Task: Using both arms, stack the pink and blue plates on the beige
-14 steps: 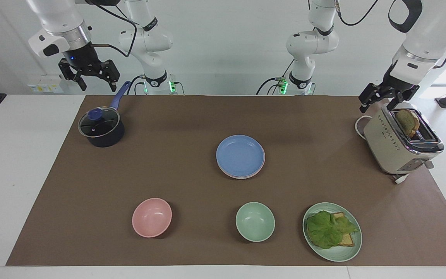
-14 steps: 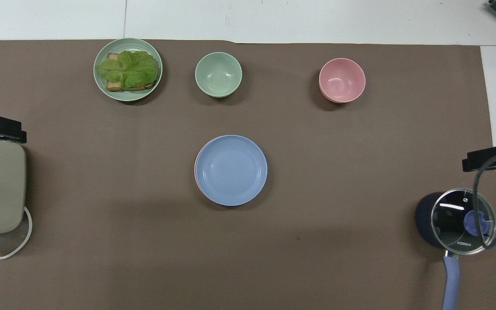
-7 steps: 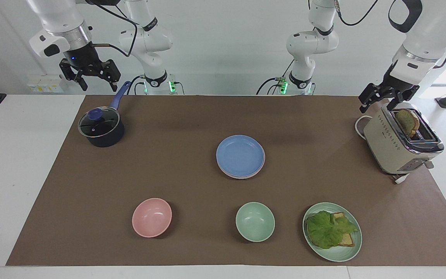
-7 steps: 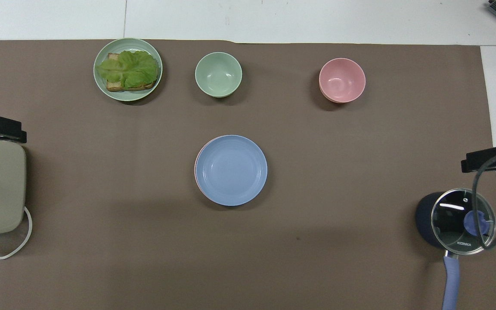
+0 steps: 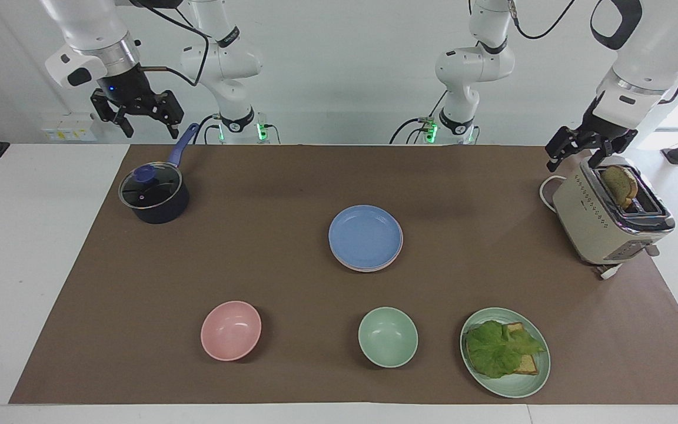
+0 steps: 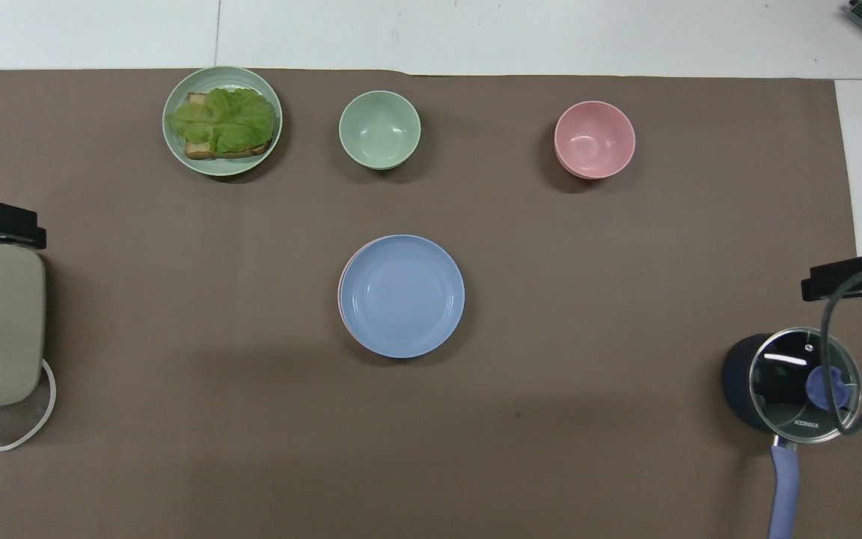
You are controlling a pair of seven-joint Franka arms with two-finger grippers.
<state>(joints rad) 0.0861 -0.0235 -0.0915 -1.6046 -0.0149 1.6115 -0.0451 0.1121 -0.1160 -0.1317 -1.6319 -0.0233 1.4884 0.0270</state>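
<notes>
Blue plate point(image 5: 365, 237) mid-mat, well apart from both raised tools

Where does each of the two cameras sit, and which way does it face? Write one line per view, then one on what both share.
Facing view: high across the table, looking at the robots; both arms show, left gripper above the toaster, right gripper above the pot.
Overhead view: above the robots' end, looking steeply down; only gripper parts show at the side edges.
Shared: blue plate topping the stack, with a pink rim beneath.

left claw point(image 5: 578, 158) open, right claw point(image 5: 144, 121) open, raised
</notes>
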